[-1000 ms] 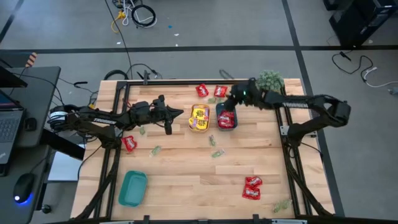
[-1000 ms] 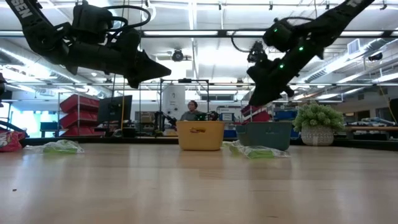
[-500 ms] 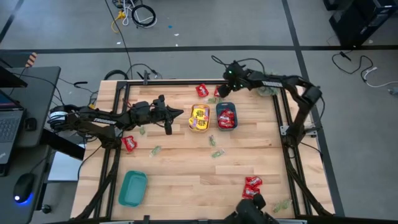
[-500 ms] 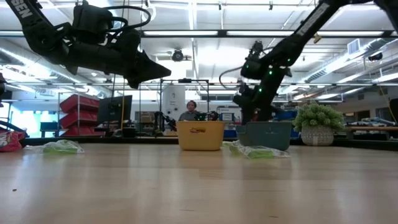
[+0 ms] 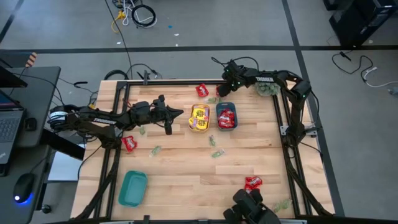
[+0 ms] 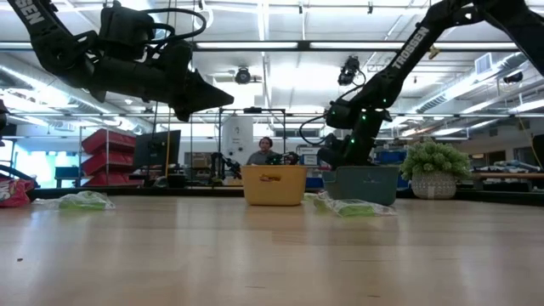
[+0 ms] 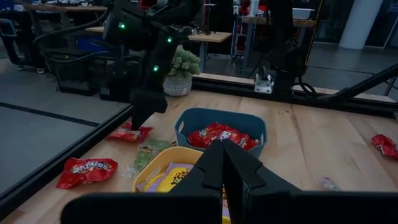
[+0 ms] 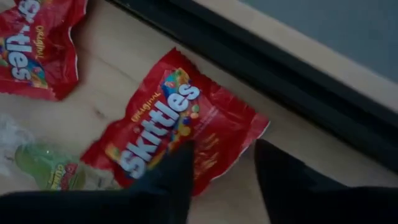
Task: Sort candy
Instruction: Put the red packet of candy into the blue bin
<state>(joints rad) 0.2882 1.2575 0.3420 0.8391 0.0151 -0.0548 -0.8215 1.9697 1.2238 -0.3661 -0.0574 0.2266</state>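
Right gripper [image 8: 217, 180] open, holding nothing, straddling a red Skittles packet [image 8: 177, 121] at the worktop's far edge rail. Best to drop lower, pinch mid-packet. Left gripper [image 5: 180, 113] shut, empty, hovering.

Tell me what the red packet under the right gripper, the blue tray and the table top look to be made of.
Red packet: thin glossy plastic film, by its creases and shine.
Blue tray: looks like moulded plastic, smooth matte walls with rounded corners.
Table top: pale wood, probably joined strips, by the grain and plank lines; the finish looks lightly sealed.
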